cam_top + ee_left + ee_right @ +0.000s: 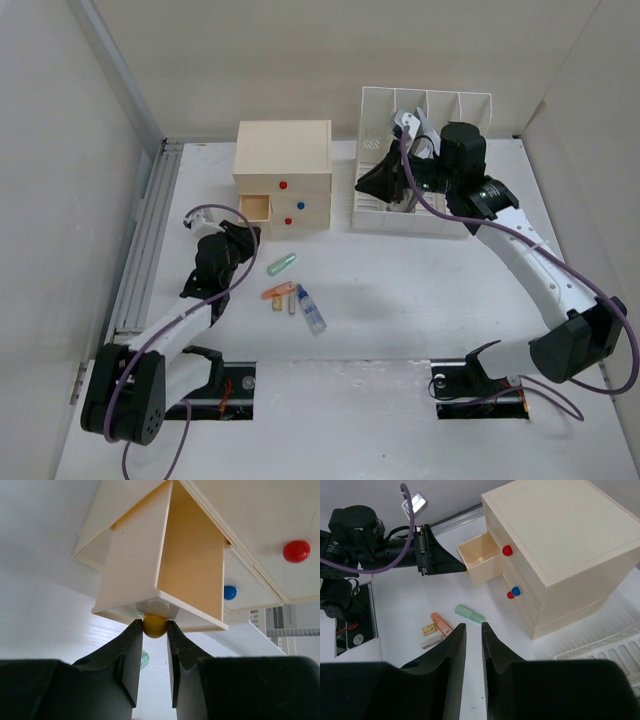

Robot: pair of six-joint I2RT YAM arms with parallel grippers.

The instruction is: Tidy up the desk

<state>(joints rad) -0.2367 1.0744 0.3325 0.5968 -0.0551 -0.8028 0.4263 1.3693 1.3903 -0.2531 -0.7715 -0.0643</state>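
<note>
White links (530,265), black joints (570,345), purple cables (365,572) alongside, matte black tapered claw fingers (447,675), seemingly plastic

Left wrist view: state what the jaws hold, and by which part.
The left gripper holds the open drawer by its yellow knob, pinched between both jaws. The right gripper holds nothing.

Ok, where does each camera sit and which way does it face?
Top external: above, behind the arms, looking down on the desk; both arms show.
Left wrist: low on the left arm, facing the open drawer; left gripper shut on its yellow knob.
Right wrist: high near the rack, looking down toward the drawer box and left arm; right gripper shows.
Shared: both wrist views show a red knob and the blue knob.
</note>
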